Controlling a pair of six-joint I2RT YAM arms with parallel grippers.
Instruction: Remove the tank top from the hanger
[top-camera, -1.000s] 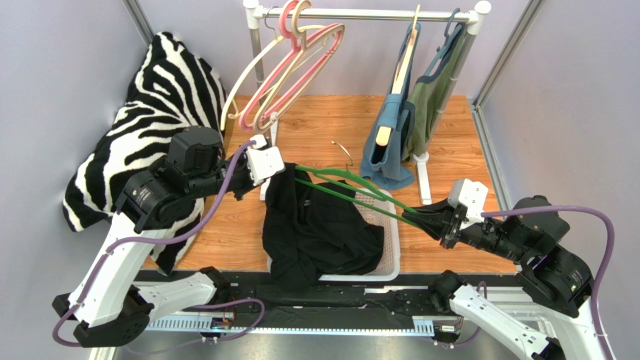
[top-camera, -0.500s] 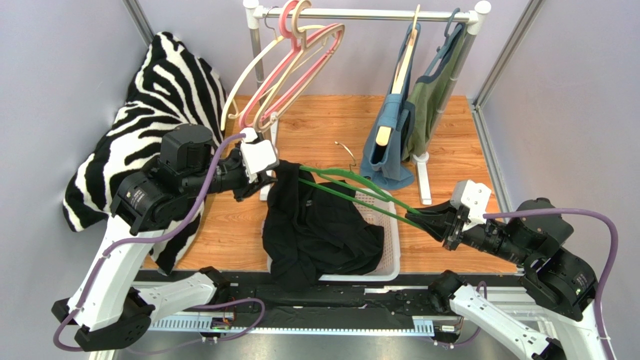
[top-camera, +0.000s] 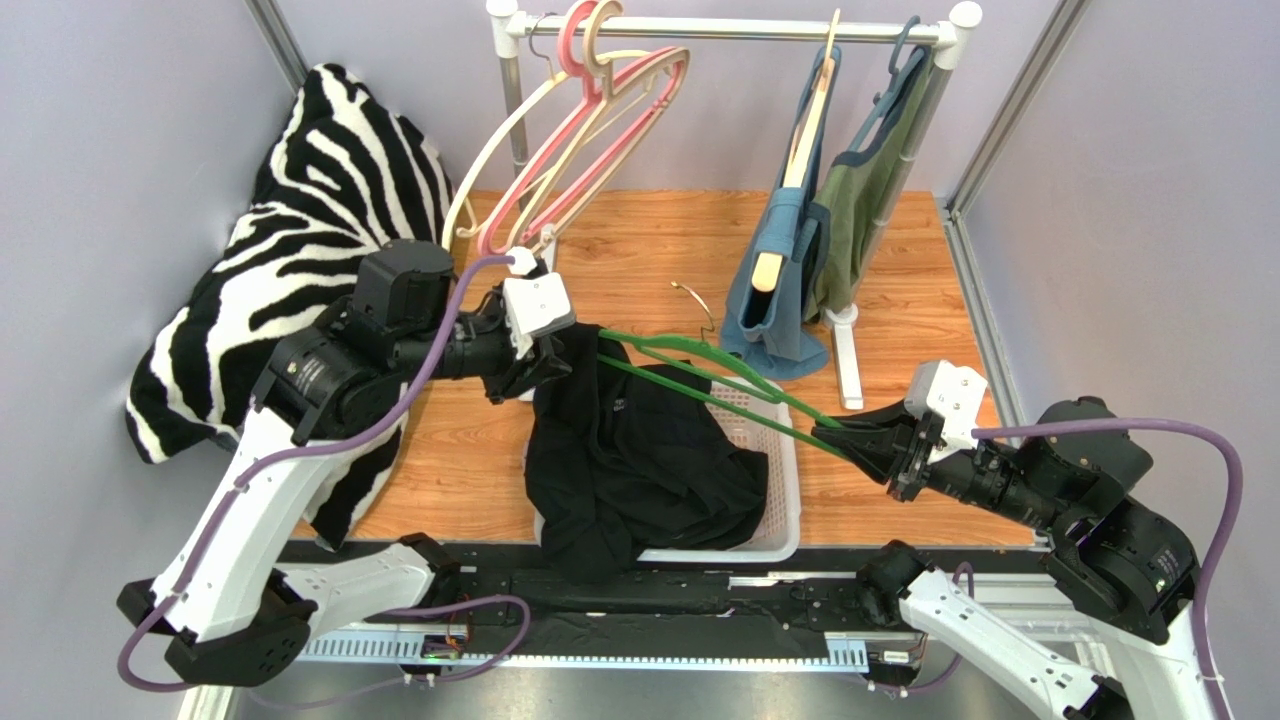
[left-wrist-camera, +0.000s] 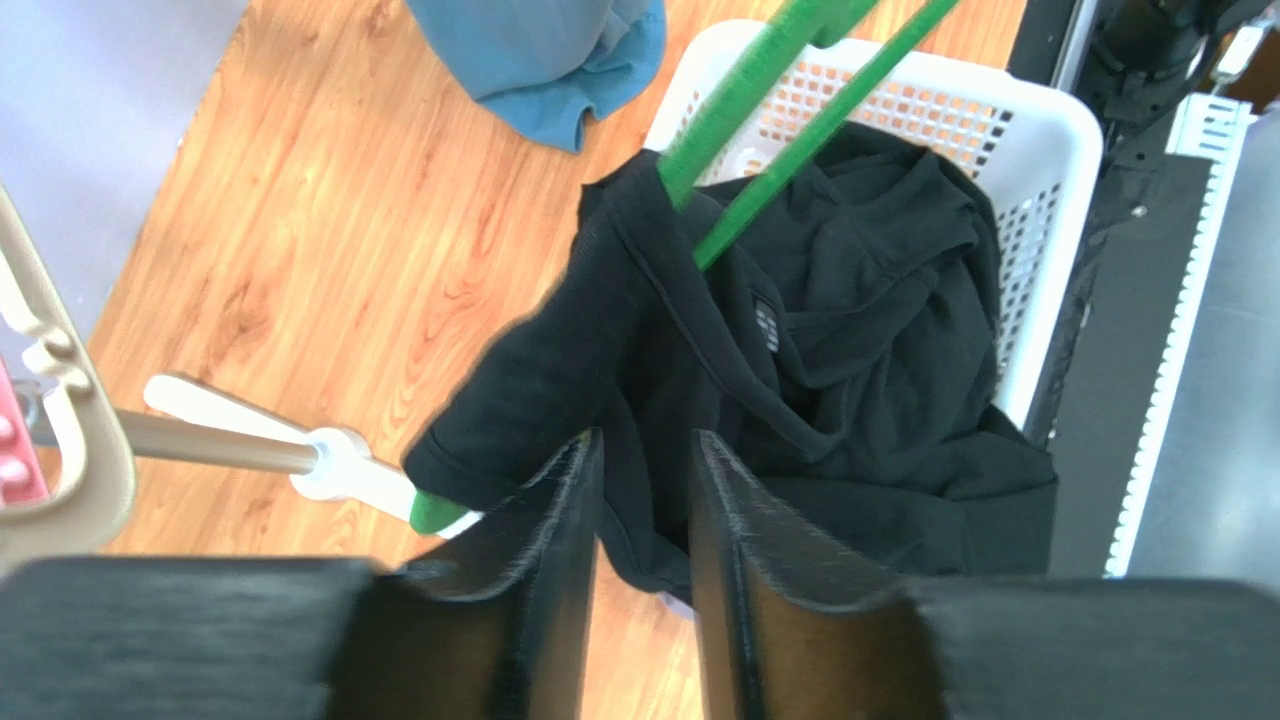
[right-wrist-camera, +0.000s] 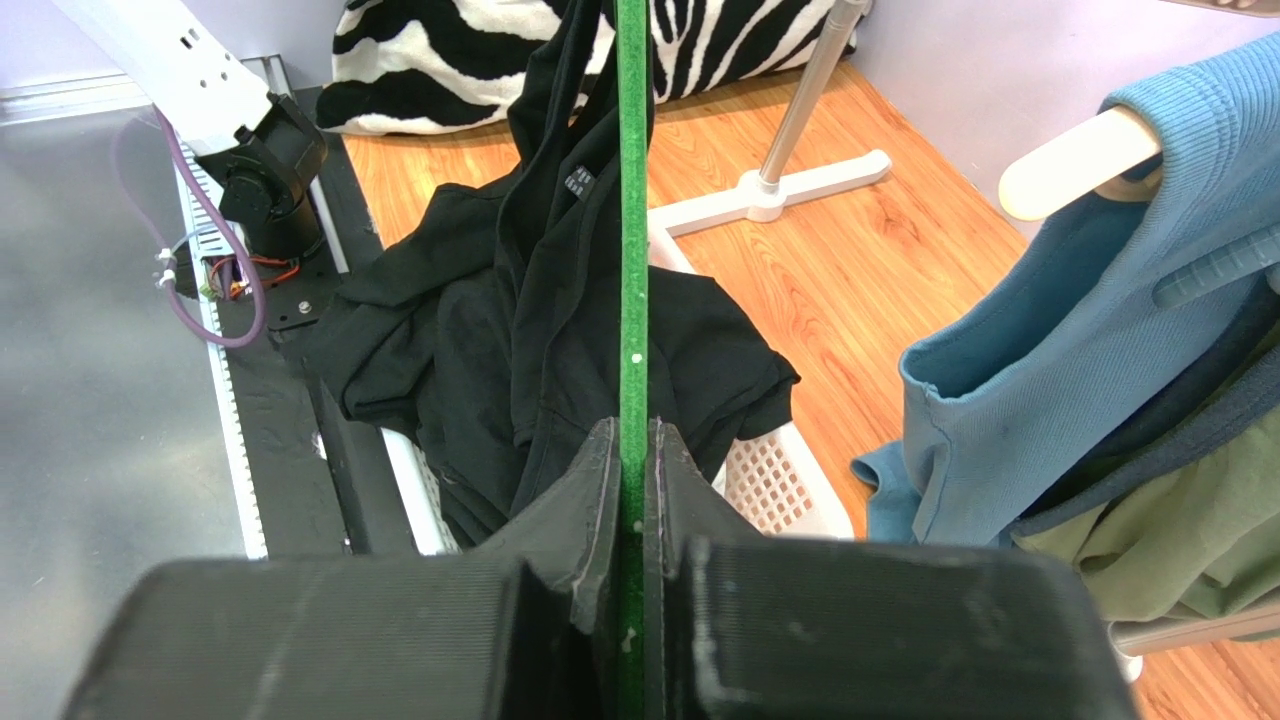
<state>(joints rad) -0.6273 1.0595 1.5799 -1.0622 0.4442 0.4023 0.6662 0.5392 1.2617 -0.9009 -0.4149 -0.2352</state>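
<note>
Warm wood planking (top-camera: 661, 240) covers the work surface, with a clothes rack (top-camera: 721, 27) across the back and a zebra-print cloth (top-camera: 301, 225) heaped in the left corner. From the rack hang 3 bare hangers (top-camera: 586, 135), pink and cream, on the left side, and a blue garment (top-camera: 774, 308) and an olive one (top-camera: 869, 195) on the right.

From my station, the black tank top (top-camera: 631, 450) sits at the near middle. Most of it is slumped into the white basket (top-camera: 778, 503) and over the basket's near-left rim, while one upper part is still threaded on the green hanger (top-camera: 706, 383). That hanger runs slantwise above the basket, from the cloth on the left down to my right arm.

My right gripper (right-wrist-camera: 633, 435) is clamped tight on the hanger's green bar, which I see pinched between both fingers in the right wrist view.

My left gripper (left-wrist-camera: 643, 458) sits at the tank top's upper left edge, by the hanger's end. Its jaws stand parted with a narrow gap. A fold of black fabric lies against 1 finger (left-wrist-camera: 564, 495), though I cannot tell whether any of it is caught between the 2.
</note>
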